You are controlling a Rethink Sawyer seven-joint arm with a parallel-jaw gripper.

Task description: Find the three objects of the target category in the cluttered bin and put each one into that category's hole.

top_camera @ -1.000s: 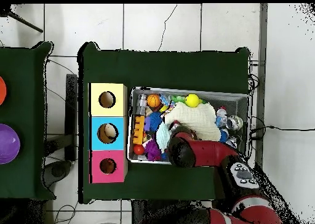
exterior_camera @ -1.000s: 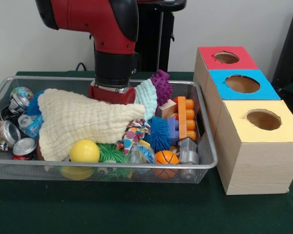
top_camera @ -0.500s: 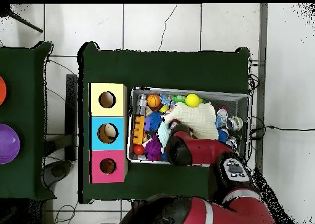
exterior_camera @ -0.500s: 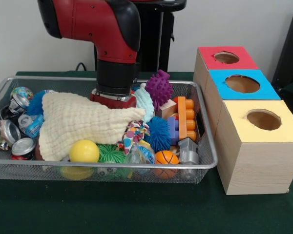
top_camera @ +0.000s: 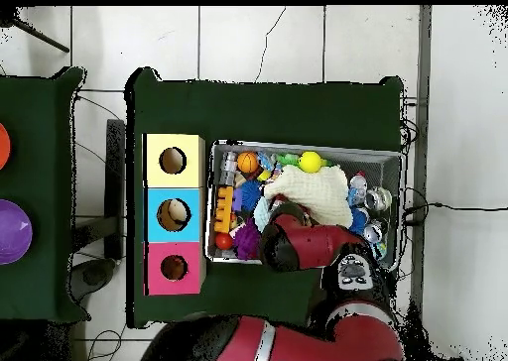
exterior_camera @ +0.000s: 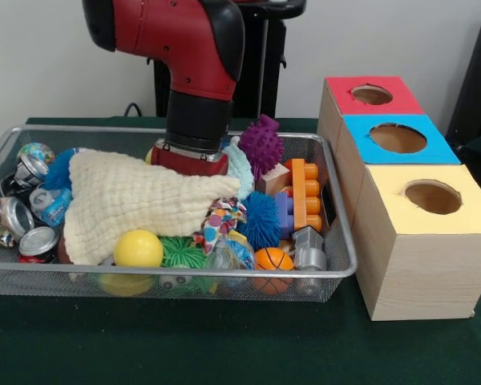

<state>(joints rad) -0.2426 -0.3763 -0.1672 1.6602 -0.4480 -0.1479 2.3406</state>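
Observation:
The wire mesh bin (exterior_camera: 184,273) is full of toys and also shows in the overhead view (top_camera: 308,146). The red-topped box's hole (exterior_camera: 372,95) is at the far right, and in the overhead view (top_camera: 174,268) it is the lowest of three. My arm's wrist (exterior_camera: 191,152) reaches down into the bin's far middle, behind a cream cloth (exterior_camera: 136,204). The gripper itself is hidden behind that cloth. A purple spiky toy (exterior_camera: 262,144) and a pale teal cloth (exterior_camera: 242,170) lie right beside the wrist.
In the bin: crushed cans (exterior_camera: 20,218) at the left, a yellow ball (exterior_camera: 138,249), a green spiky ball (exterior_camera: 180,252), a blue spiky ball (exterior_camera: 262,218), an orange ball (exterior_camera: 272,259), orange and purple blocks (exterior_camera: 303,192). Blue-topped (exterior_camera: 397,138) and yellow-topped (exterior_camera: 433,197) boxes stand nearer than the red one.
The arm has shifted right in the front view, toward the purple spiky toy, and the wrist sits a little lower. The teal cloth has slipped lower behind the cream cloth.

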